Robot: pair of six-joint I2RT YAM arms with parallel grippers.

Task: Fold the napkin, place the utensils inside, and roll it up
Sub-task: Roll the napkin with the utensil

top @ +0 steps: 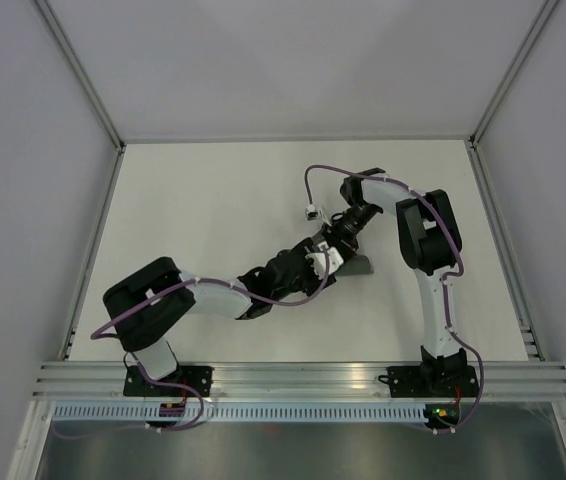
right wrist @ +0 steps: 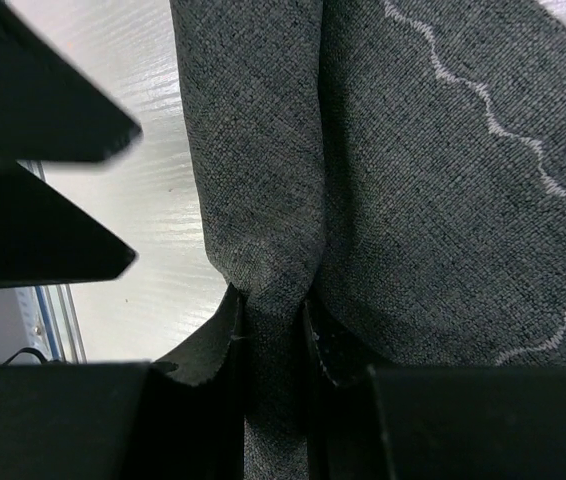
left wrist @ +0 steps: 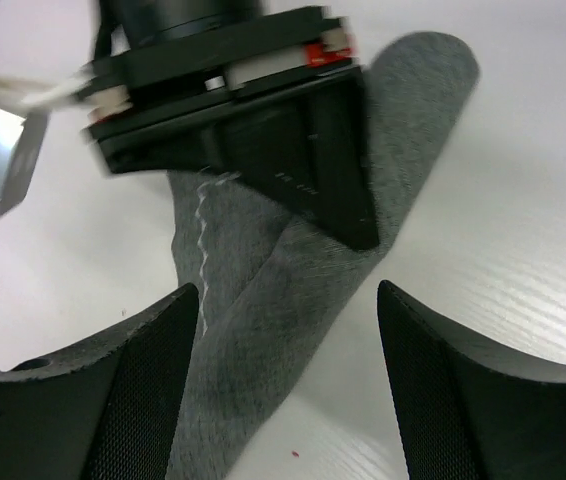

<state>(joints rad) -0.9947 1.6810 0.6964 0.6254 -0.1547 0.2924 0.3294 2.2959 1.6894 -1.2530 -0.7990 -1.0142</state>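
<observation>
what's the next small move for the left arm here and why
Probably close the left gripper on the napkin. Its jaws stand open on either side of the bunched cloth, while the right gripper is pinched shut on a fold, so a second hold would likely steady it for rolling. The fork is not visible in any view.
</observation>
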